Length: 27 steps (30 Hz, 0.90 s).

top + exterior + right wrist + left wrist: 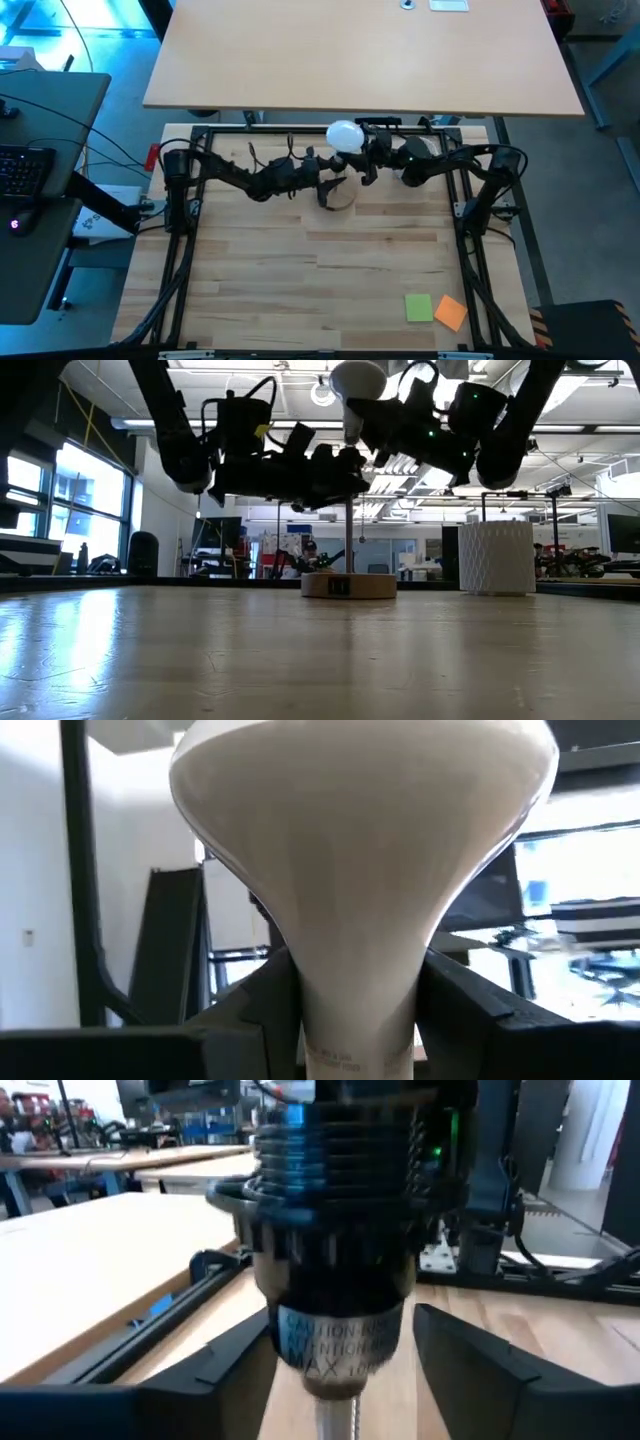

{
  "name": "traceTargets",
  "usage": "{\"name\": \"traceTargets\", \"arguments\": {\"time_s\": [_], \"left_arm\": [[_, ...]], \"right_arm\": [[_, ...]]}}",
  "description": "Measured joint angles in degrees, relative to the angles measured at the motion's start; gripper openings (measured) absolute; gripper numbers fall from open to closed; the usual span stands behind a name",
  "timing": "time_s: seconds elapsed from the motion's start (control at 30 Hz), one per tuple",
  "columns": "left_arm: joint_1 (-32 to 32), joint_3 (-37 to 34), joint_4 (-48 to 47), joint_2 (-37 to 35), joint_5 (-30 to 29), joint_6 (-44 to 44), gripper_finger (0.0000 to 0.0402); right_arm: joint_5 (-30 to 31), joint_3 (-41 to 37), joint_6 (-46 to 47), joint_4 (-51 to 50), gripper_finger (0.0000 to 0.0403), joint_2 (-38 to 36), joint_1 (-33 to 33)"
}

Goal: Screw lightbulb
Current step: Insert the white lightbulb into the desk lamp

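Right pincer [360, 1010] clamps the lightbulb [360, 850] by its neck, globe up, just above the left pincer [345, 1370], which grips the socket [335, 1270].

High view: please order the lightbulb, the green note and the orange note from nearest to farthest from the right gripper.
1. The lightbulb: held in the right gripper, at the table's far edge.
2. The green note: at the near edge, on the right.
3. The orange note: beside the green one and touching it, slightly farther out, so the margin is small.
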Motion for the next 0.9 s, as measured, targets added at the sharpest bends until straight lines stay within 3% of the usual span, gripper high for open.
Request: {"name": "traceTargets", "arguments": {"time_s": [0.17, 0.37, 0.7, 0.9], "left_arm": [[0.25, -0.25, -1.62, -1.77, 2.09, -0.5, 0.0137], [2.29, -0.55, -3.96, -3.28, 9.32, -2.59, 0.0136], [3.43, -4.94, -4.61, -7.34, 17.55, -3.51, 0.0136], [4.07, -5.96, -4.46, -7.76, 19.16, -3.96, 0.0136]], "right_arm": [[0.39, -1.83, -0.16, 0.68, 0.0152, -0.12, -0.22], [2.54, -0.72, -1.64, -3.55, 0.0152, 0.12, 1.15], [0.94, -0.79, -2.44, -5.92, 0.0151, -0.09, 3.47], [0.04, 2.63, -2.98, -12.99, 0.0151, -0.2, 4.66]]}}
